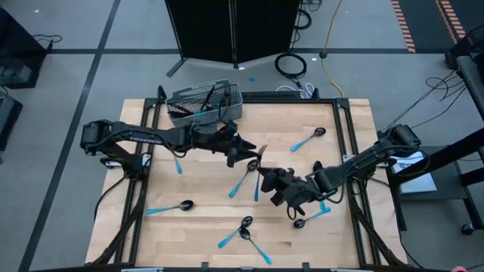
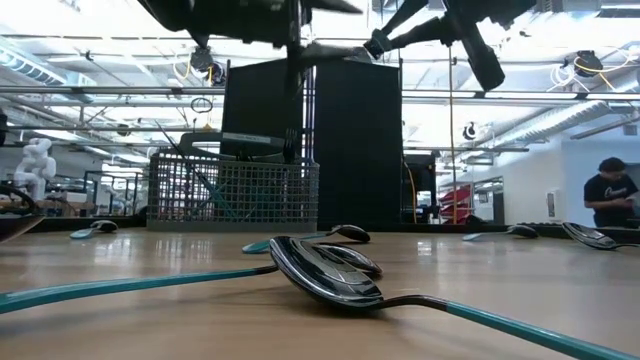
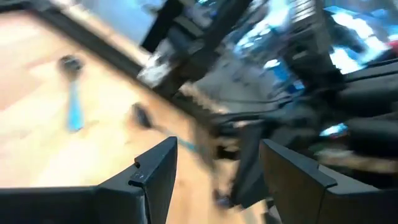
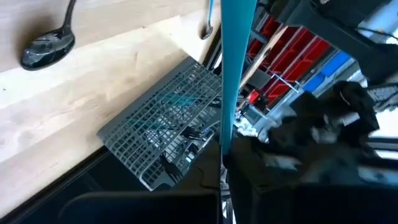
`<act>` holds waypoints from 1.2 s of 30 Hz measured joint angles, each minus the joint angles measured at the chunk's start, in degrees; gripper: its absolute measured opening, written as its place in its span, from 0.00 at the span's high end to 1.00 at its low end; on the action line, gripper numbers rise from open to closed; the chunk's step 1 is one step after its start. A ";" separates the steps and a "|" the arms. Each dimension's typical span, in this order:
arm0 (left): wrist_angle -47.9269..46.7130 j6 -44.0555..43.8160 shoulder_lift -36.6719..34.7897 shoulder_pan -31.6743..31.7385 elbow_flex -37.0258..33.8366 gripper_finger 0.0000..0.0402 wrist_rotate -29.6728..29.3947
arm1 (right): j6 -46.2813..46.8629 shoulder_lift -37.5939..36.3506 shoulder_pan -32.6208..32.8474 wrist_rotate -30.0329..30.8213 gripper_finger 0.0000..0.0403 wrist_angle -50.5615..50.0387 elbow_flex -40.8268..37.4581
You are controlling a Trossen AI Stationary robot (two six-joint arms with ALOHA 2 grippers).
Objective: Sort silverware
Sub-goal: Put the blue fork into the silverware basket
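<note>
Two matte-black jointed arms, chunky rounded housings, thin dark cables trailing; left pincer shows flat, angular black fingers.

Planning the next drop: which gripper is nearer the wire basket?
Left. The left gripper hovers over the table's middle, close to the right one; the right gripper, holding a utensil, is farther from the wire basket.

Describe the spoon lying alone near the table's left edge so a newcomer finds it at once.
Start at the wire basket on the table's far edge, then follow the left edge toward the near side. The lone spoon lies there flat, blue handle pointing left, dark bowl right. Unlike the crossed pair farther right, it touches no other piece.
</note>
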 joint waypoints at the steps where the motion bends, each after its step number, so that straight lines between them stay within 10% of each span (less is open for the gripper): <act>1: -1.51 0.76 0.00 0.00 -0.02 0.44 -1.20 | 0.56 -0.03 -0.02 0.04 1.00 0.10 0.00; 36: -5.23 7.12 6.32 -1.02 4.76 0.49 -10.65 | 8.70 -0.22 -4.78 -8.00 1.00 -0.43 0.00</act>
